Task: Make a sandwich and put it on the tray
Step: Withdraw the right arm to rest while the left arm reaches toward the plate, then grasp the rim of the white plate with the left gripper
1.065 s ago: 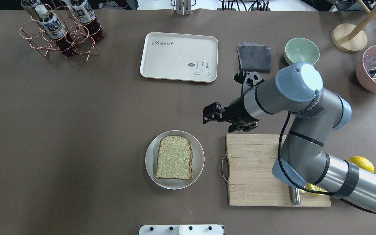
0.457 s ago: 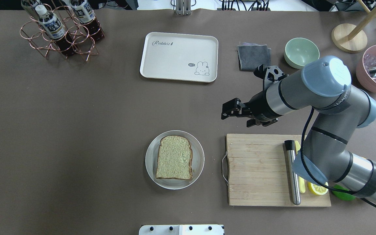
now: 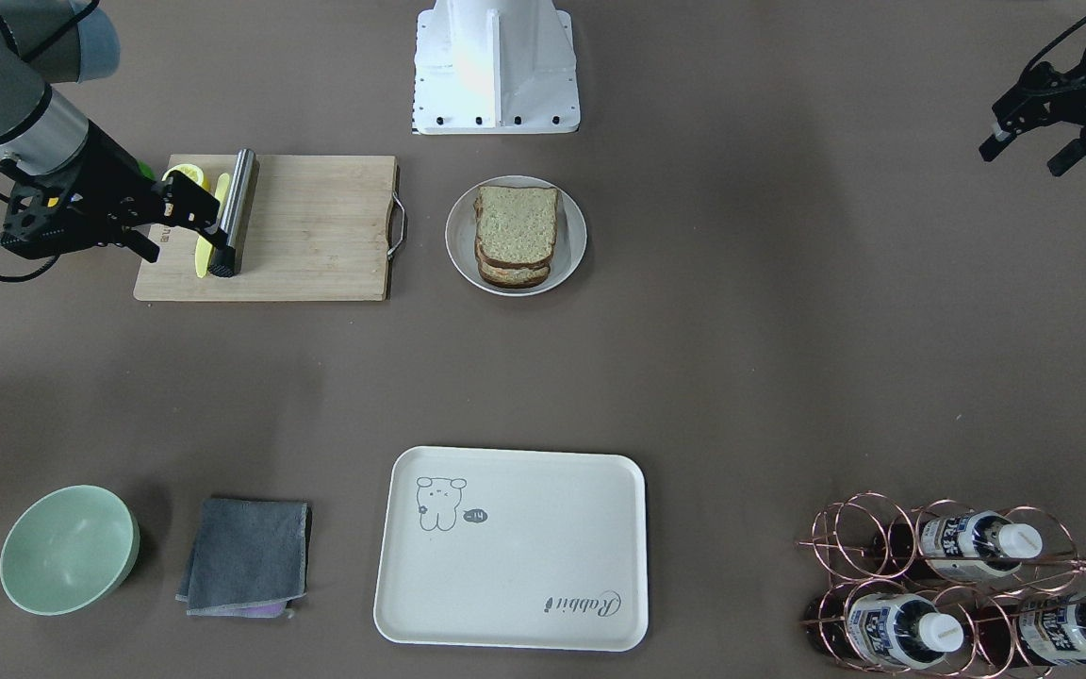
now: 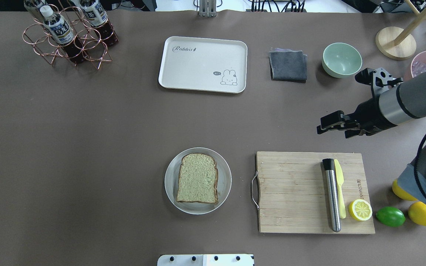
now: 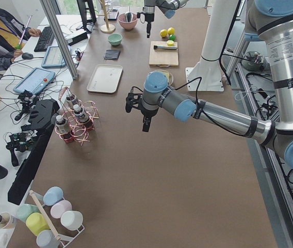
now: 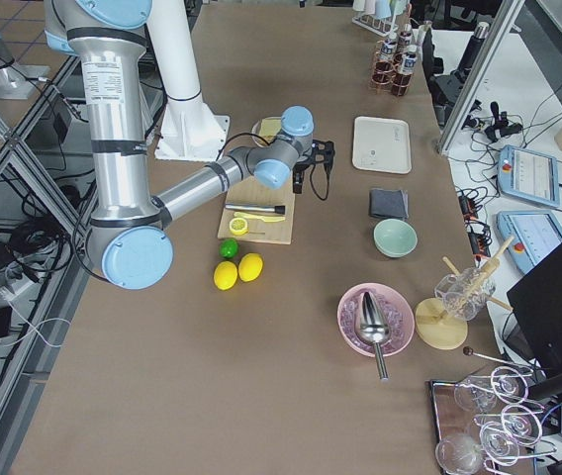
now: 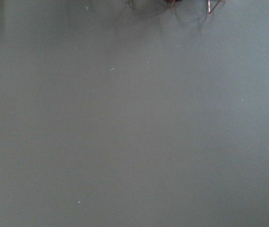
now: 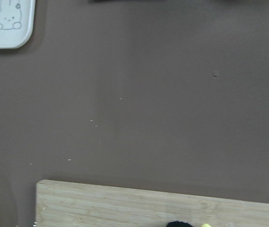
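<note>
The sandwich lies on a round white plate at the table's middle front. Its top bread slice faces up. The front-facing view shows stacked slices, and the egg between them is hidden. The cream tray with the "Rabbit" word sits empty at the far middle. My right gripper hangs open and empty above the table, just beyond the cutting board's far edge and well right of the plate. My left gripper looks open and empty, far out on the left side, outside the overhead view.
A wooden cutting board right of the plate carries a steel-handled tool, a yellow knife and a lemon half. A lime and lemons lie beside it. A grey cloth, green bowl and bottle rack stand at the back.
My right arm has swung away to the right, from just beside the plate to past the board's far right corner. The tools and fruit on the board are now uncovered.
</note>
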